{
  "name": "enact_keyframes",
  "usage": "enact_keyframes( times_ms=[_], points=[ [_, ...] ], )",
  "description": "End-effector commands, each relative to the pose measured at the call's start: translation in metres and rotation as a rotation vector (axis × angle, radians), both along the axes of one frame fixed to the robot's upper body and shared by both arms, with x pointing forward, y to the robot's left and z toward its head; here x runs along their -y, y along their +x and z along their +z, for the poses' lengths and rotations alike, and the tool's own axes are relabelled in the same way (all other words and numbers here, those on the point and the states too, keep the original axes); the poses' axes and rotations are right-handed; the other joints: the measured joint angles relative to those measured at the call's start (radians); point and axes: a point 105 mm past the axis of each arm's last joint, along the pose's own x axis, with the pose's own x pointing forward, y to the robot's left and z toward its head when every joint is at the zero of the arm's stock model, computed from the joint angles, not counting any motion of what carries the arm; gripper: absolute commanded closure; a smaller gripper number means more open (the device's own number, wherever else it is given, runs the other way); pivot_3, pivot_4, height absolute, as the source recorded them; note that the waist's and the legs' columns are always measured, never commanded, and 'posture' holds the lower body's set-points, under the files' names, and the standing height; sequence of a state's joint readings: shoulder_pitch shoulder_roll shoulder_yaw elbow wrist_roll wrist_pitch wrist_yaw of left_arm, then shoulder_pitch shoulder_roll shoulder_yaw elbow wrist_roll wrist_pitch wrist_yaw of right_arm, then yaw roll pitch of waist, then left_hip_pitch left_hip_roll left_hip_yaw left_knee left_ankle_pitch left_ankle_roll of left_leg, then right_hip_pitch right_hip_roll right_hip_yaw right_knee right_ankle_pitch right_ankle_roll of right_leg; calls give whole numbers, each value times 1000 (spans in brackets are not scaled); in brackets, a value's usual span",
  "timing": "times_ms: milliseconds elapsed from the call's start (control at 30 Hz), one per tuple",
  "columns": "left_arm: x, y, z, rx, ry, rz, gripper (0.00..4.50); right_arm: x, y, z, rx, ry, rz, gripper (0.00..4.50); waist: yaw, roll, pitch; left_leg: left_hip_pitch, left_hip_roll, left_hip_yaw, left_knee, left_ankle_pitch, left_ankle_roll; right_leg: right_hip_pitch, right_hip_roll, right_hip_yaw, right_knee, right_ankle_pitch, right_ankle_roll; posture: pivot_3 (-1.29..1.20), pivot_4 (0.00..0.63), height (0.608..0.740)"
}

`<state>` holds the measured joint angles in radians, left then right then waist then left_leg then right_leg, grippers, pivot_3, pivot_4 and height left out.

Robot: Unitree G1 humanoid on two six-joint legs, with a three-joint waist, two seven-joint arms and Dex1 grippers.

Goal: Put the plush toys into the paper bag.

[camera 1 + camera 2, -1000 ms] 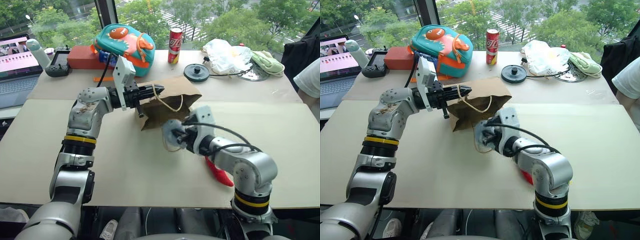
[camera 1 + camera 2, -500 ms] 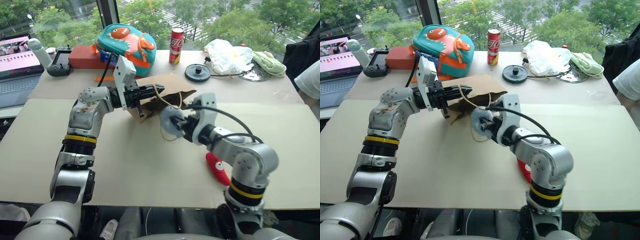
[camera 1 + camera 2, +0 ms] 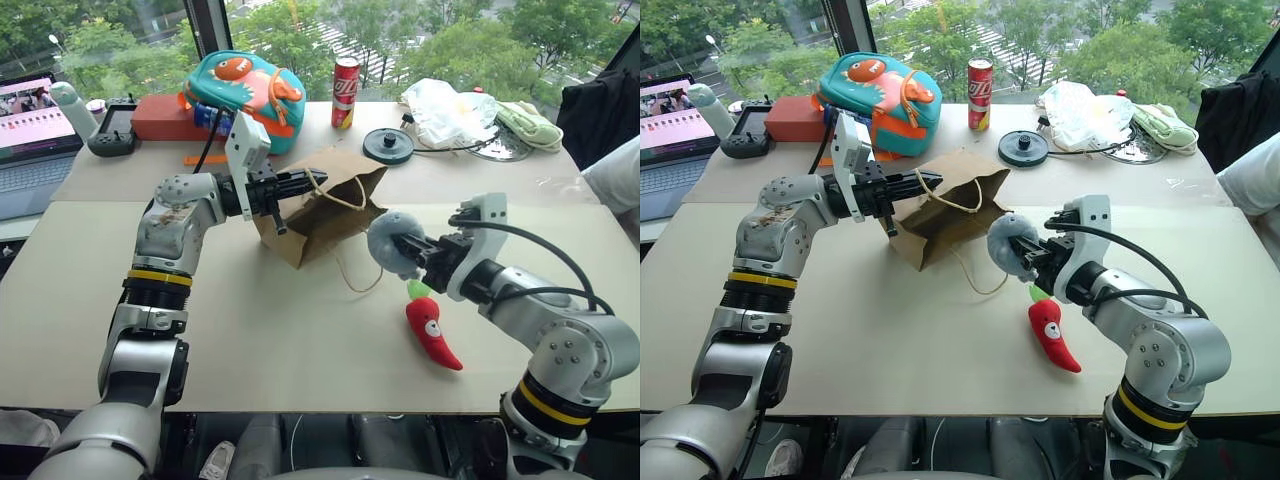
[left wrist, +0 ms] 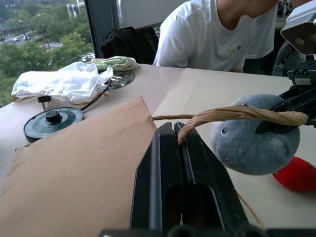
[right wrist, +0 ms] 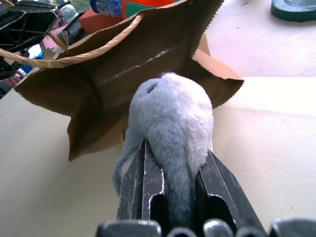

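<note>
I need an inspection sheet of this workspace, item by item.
Surface: pale table.
Job's things: paper bag lifted by one handle; grey plush in front of its mouth; red chili plush lying on the table.
Clutter: backpack, can, white plastic bag, laptop.
Grippers: left gripper shut on the handle; right gripper shut on the grey plush.
Cables: black cable on the right arm.
Surroundings: windows, trees, a person.

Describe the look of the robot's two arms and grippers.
Both arms are silver-grey metal segments with rounded joints, each ringed by a yellow band between black collars. A black cable loops along the right forearm. The left gripper and right gripper each have two black fingers, with a white camera block at the wrist.
</note>
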<state>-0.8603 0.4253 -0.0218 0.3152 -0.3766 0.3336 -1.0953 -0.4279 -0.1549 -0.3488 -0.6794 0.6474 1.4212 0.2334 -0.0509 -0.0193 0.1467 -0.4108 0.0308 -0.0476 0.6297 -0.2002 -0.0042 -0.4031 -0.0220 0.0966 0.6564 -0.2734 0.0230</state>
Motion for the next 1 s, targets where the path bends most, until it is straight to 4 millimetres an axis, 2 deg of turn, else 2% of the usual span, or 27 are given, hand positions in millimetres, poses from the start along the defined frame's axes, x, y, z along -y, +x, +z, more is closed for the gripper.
enact_keyframes(
  times_ms=[33,300,367,500,667,767,800,833,1000],
  points=[
    [3,-5,13,53,-5,-19,4500,-20,6,8,36,-10,14,4141,1,0,0,0,0,0,0,0,0,0,0,0,0,0,0,0,150,739],
    [10,-9,14,48,-11,-48,4500,-63,38,15,32,16,-4,4141,4,0,0,-1,0,0,0,0,0,0,-1,0,0,0,0,0,150,739],
    [11,-9,14,47,-11,-50,4500,-68,44,16,32,14,-11,4141,4,0,0,-1,0,0,0,0,0,-1,-1,0,0,0,0,0,150,739],
    [16,-11,12,39,-17,-63,4500,-90,73,18,17,-6,-58,4141,3,0,0,-1,-1,0,0,0,-1,-1,-1,0,0,0,0,0,150,739],
    [17,-11,12,37,-21,-69,4500,-113,84,30,33,22,-50,4141,2,0,0,0,0,0,-2,1,-1,-1,-1,-1,1,0,0,0,150,739],
    [17,-11,12,38,-23,-68,4500,-117,87,32,44,37,-58,3022,2,0,0,-2,0,0,-3,1,-1,-1,-1,-1,4,0,-1,0,150,739],
    [17,-11,12,39,-23,-68,4500,-118,87,32,46,47,-54,2868,2,0,0,-2,-1,0,-3,1,-1,-1,-2,-1,4,0,-1,0,150,739],
    [17,-11,12,39,-22,-67,4500,-118,86,33,47,57,-49,2375,2,0,0,-2,-1,0,-3,1,-1,-1,-2,-1,4,0,-1,0,150,739],
    [15,-10,12,40,-20,-60,4500,-119,80,38,54,82,-13,701,2,0,0,-3,-1,0,-3,1,-1,-2,-2,-1,3,0,-1,0,150,739]
  ],
)
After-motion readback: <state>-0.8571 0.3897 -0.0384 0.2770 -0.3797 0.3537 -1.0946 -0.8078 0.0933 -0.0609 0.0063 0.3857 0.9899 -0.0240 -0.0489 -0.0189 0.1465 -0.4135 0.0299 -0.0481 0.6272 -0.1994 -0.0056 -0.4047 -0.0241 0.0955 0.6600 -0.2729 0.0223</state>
